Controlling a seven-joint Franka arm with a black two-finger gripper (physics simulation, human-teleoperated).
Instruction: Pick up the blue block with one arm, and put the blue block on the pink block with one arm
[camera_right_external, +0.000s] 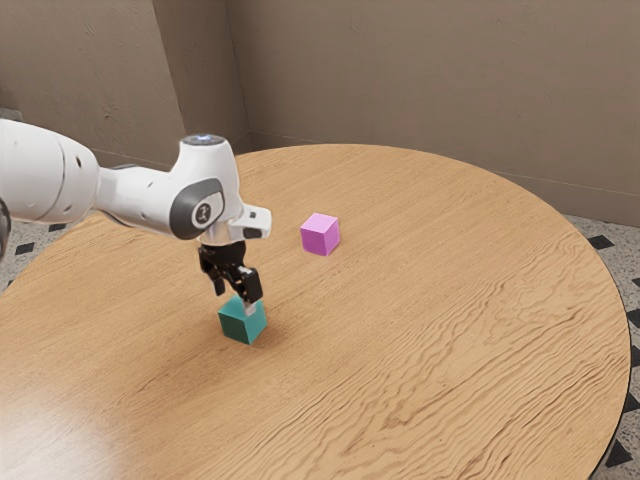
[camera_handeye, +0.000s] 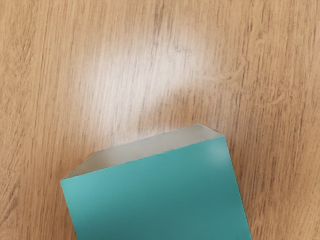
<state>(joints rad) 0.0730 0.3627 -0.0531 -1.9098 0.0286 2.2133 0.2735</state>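
The fingers (camera_right_external: 236, 292) are standing wide apart and gripping nothing, their tips hanging just over the top of the blue block (camera_right_external: 243, 322), which is sitting flat on the tabletop (camera_right_external: 450, 330) directly beneath them. In the wrist view the blue block (camera_handeye: 155, 200) is lying close under the hand on the wooden tabletop (camera_handeye: 100, 75). The hand is pointing straight down, and the white arm (camera_right_external: 120, 190) is reaching in from the exterior view's left; a small mark on its grey joint cap is too small to read. The pink block (camera_right_external: 320, 234) is sitting well apart from the fingers, toward the exterior view's right and farther back.
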